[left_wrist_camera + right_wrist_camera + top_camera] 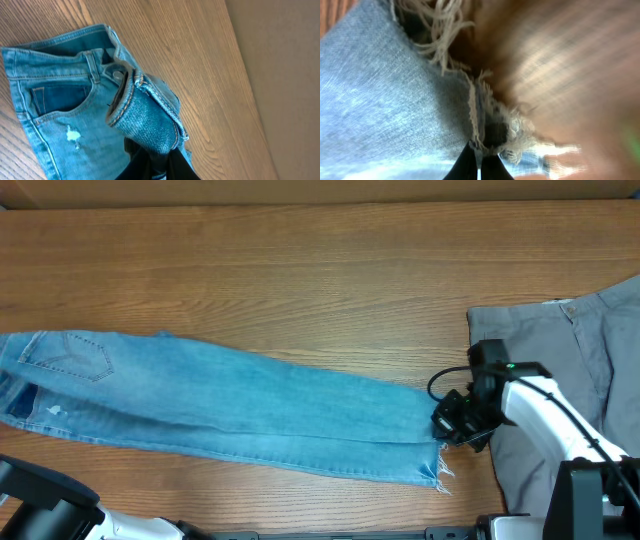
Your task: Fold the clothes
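Note:
The light-blue jeans (230,405) are stretched across the table, waist held up at the left edge, frayed hems at the right. My right gripper (447,427) sits at the upper leg's hem. In the right wrist view its fingers (480,162) are shut on the frayed hem (490,135). In the left wrist view my left gripper (157,167) is shut on a bunched fold of the jeans' waistband (145,120), beside the front pocket (60,100). The left fingers are outside the overhead view. The grey trousers (570,370) lie flat at the right, partly under the right arm.
The wooden table (300,270) runs to a back edge along the top of the overhead view. The left arm's base (45,495) is at the bottom left corner. The right arm's white link (550,415) crosses the grey trousers.

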`<state>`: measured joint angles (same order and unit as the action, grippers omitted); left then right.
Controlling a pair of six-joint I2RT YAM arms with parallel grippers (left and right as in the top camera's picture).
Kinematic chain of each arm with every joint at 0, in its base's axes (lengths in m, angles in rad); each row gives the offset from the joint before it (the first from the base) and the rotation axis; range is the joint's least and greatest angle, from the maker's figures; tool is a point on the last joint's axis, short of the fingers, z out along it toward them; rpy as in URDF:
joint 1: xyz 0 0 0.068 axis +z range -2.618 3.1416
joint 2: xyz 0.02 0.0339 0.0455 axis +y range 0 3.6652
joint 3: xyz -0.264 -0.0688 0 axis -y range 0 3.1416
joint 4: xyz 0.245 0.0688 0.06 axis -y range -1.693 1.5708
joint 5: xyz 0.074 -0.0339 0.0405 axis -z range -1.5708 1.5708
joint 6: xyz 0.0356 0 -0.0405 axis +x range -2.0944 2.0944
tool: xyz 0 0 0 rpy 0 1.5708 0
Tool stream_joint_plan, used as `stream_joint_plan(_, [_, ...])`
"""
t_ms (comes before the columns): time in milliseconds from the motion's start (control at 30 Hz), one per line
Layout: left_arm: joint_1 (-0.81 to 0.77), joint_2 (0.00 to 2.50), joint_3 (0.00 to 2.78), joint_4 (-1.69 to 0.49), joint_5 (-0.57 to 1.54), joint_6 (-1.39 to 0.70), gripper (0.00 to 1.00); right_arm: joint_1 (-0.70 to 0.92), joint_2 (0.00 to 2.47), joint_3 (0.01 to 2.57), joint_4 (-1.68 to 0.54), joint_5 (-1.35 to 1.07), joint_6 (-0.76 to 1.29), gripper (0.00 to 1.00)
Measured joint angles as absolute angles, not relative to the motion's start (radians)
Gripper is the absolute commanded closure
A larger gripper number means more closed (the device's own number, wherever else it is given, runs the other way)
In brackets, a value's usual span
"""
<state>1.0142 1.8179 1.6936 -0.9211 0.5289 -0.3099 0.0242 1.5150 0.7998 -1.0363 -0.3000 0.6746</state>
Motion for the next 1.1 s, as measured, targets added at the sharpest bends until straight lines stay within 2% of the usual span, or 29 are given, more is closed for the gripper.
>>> stream_joint_plan(533, [1.056,1.818,1.694,-0.969,0.473,-0.313,0.9,-0.023,1.362,0.88,-1.32,-0.308,0.63,0.96])
stream_joint_plan(1100, [1.058,1.818,1.694,-0.999,0.384,-0.313,0.86,-0.024,1.362,0.64,-1.249,-0.375,0.657,0.96])
